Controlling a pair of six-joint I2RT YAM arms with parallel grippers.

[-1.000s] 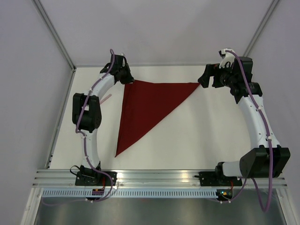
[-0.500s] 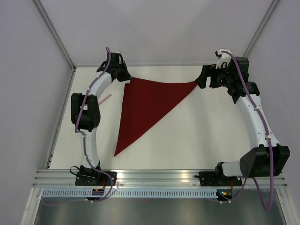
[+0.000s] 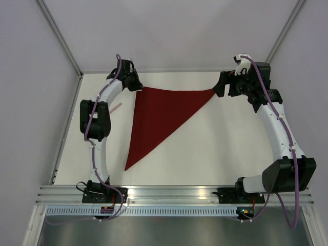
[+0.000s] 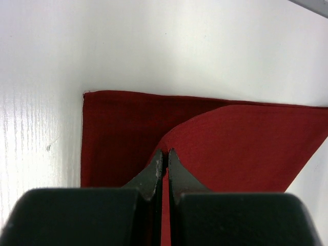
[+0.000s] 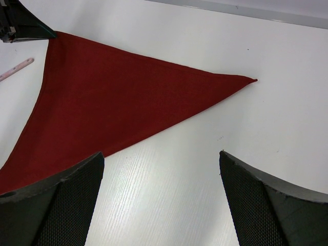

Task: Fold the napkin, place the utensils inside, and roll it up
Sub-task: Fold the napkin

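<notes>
- Napkin (image 3: 156,115): thin dark red cloth with a matte weave, folded into a triangle, lying on the white table (image 3: 220,148).
- Left gripper (image 4: 164,154): clamped on the lifted top layer near the far-left corner. The cloth drapes limp, so it is probably light and floppy.
- Right gripper (image 5: 160,154): fingers spread wide, holding nothing, near the napkin's right tip. Corners and hems look like the best places to grab.

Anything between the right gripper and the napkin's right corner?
Nothing visible. The right gripper is open, short of the napkin corner, with only bare table between them. A pink stick lies off the napkin's left end, well away from that corner.
</notes>
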